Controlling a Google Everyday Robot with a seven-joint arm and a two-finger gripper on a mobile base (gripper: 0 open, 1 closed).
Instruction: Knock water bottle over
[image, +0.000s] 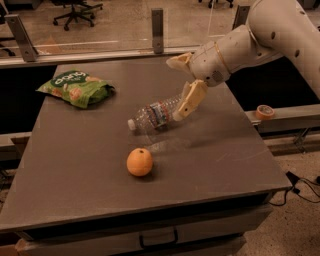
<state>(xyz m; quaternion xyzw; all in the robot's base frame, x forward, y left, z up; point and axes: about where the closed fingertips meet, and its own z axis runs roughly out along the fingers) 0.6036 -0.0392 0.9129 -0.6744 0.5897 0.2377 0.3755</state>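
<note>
The water bottle (156, 114) is a clear ribbed plastic bottle with a white cap and a red, white and blue label. It lies tipped over near the middle of the grey table (235, 145), cap pointing left toward the front. My gripper (183, 86) is open just right of the bottle's base. One cream finger (191, 98) hangs down against the bottle's base end, the other (179, 61) points left above it. Nothing is held. An orange (139, 162) sits on the table in front of the bottle.
A green snack bag (75, 87) lies at the table's back left. A roll of tape (264, 111) sits on a ledge to the right. A rail with posts (157, 29) runs behind the table. Cables lie on the floor at right.
</note>
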